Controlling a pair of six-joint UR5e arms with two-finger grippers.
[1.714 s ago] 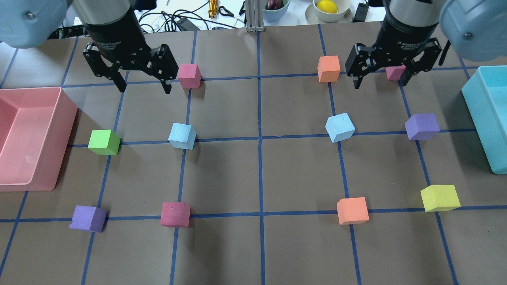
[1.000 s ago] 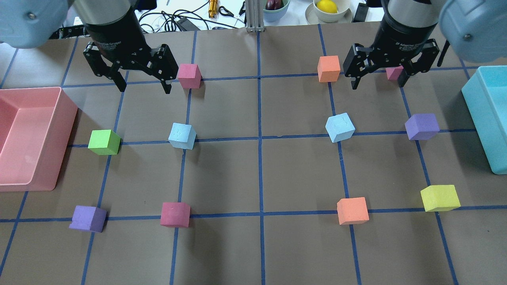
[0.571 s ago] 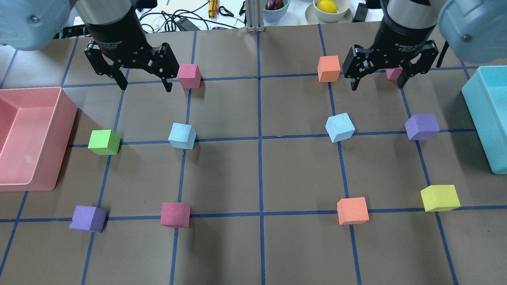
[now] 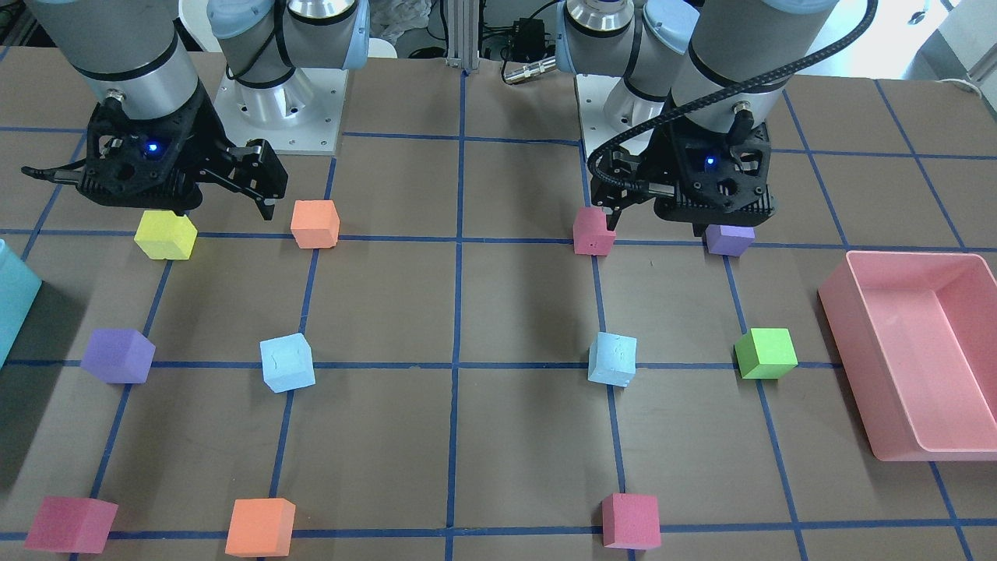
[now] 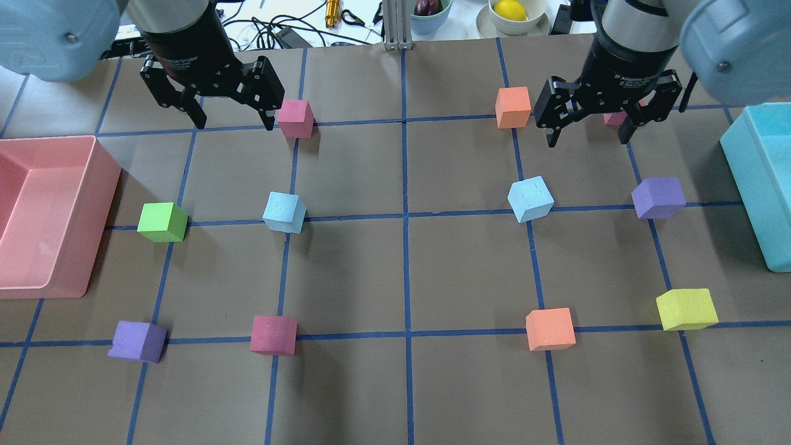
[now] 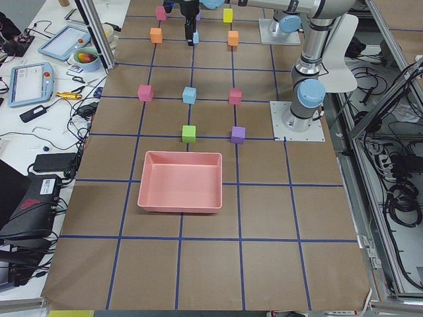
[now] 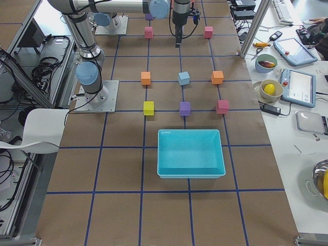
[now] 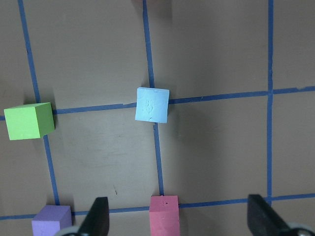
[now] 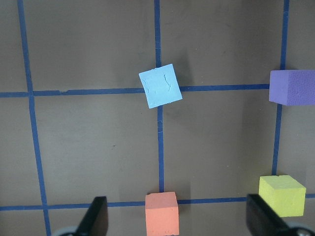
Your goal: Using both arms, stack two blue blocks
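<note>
Scuffed foam cubes: left blue block (image 5: 283,212), right blue block (image 5: 530,198), well apart. Left gripper (image 5: 235,125) and right gripper (image 5: 586,140) hang spread. A bowl (image 5: 520,26) holds a lemon (image 5: 510,9).

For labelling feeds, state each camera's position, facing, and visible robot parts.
Front-facing: across table, facing left arm, right arm.
Overhead: behind arms, looking down; left gripper, right gripper.
Exterior left: end by pink bin; left arm near.
Exterior right: end by teal bin; right arm near.
Left wrist: down on left blue block; own fingertips.
Right wrist: same, right blue block.
First two share both blocks.
</note>
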